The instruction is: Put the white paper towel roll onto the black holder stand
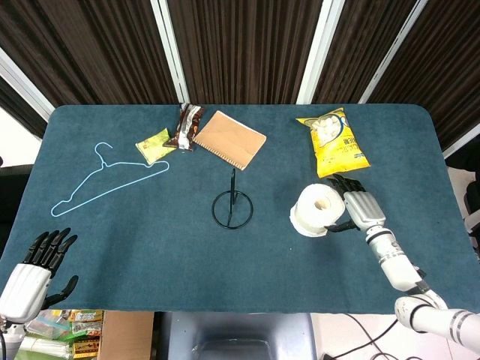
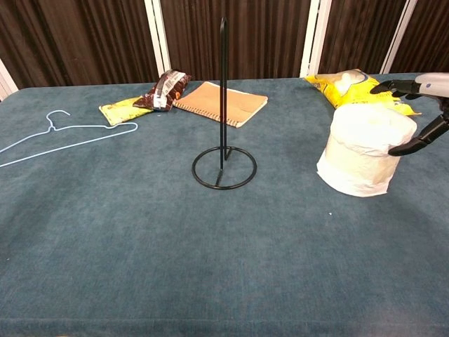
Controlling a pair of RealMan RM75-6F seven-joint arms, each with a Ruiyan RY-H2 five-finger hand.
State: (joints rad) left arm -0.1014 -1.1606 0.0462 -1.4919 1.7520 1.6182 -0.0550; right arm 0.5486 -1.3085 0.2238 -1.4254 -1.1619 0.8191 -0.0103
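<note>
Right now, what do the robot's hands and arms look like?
Both the left hand and the right hand have black fingers and a silver-white back, like a glove with dark fingertips. The right hand sits on a slim, smooth, silver-white arm made of rounded sections. Small dark markings show on the forearm, and loose cables show below it.

Right hand point(image 1: 360, 208): forearm reaching in from the lower right, palm turned toward the left, fingers spread apart, thumb extended low. Left hand point(image 1: 34, 270): at the near left table point(image 1: 150, 255) edge, fingers straight and apart, holding nothing.
</note>
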